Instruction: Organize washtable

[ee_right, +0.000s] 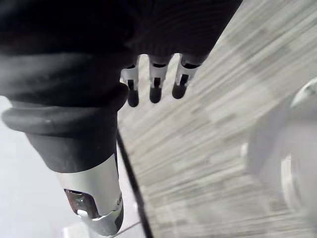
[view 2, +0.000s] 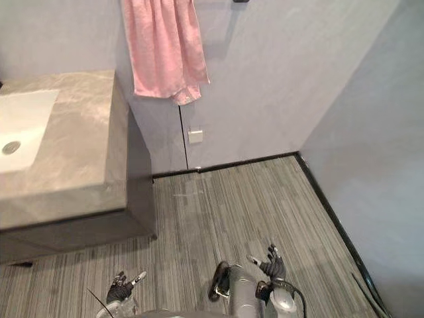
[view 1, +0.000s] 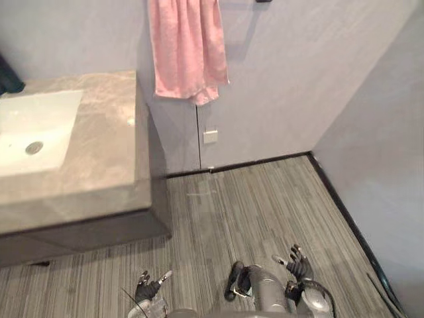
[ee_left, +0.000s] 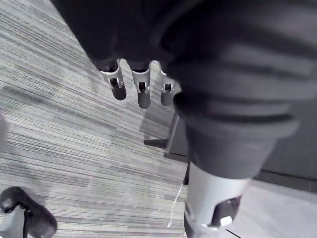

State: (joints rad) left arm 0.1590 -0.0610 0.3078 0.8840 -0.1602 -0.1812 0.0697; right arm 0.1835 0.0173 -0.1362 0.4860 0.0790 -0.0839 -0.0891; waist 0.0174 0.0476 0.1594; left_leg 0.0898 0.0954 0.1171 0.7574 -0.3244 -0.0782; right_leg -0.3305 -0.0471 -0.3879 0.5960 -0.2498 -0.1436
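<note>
1: Two things are cut off at the edges: the pink towel [view 1: 187, 50], whose top is lost above, and a dark shape [view 1: 8, 78] at the far left of the surface [view 1: 99, 152], which cannot be identified.

2: The white sink [view 1: 40, 126] is cut by the left edge as well. A round drain [view 1: 34, 148] is seen in its basin. A pale spot [view 1: 130, 121] on the stone is too small to be made out.

1: How are the hands held?

2: The left hand [view 1: 149, 288] and the right hand [view 1: 298, 265] are seen low over the striped floor [view 1: 265, 205], well apart from the surface. In both wrist views the fingers [ee_left: 142, 91] are shown straight and relaxed, with nothing grasped.

1: A small white plate [view 1: 210, 136] is fixed to the wall below the towel.
</note>
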